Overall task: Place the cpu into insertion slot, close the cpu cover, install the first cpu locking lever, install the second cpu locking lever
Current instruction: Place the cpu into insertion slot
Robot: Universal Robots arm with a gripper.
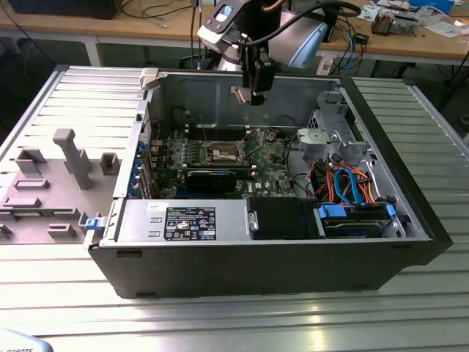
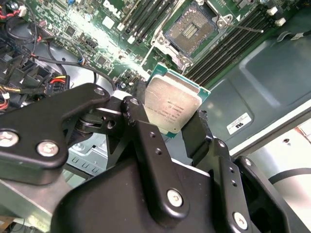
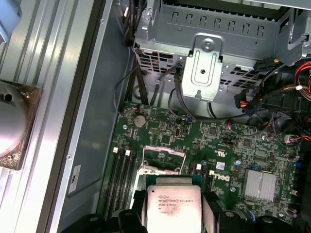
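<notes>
My gripper [image 2: 171, 116] is shut on the cpu [image 2: 172, 104], a flat square chip with a silver-grey top, pinched at two opposite edges by the black fingers [image 2: 141, 121]. In the exterior view the gripper [image 1: 256, 94] hangs above the far part of the green board, inside the open computer case. The insertion slot [image 2: 193, 30] lies below and apart from the chip, its dark centre uncovered inside a silver rim. In the first wrist view the cpu [image 3: 173, 208] hides part of the insertion slot [image 3: 164, 158]. From the exterior view the slot [image 1: 223, 152] sits mid-board.
Black memory slots [image 2: 226, 48] flank the socket. A long black card [image 1: 212, 180] lies across the board's near side. A silver drive cage [image 1: 330, 136] and orange and blue cables [image 1: 344, 183] fill the exterior view's right. The case walls [image 1: 256, 264] ring the board. Grey fixtures [image 1: 69, 158] stand on the exterior view's left.
</notes>
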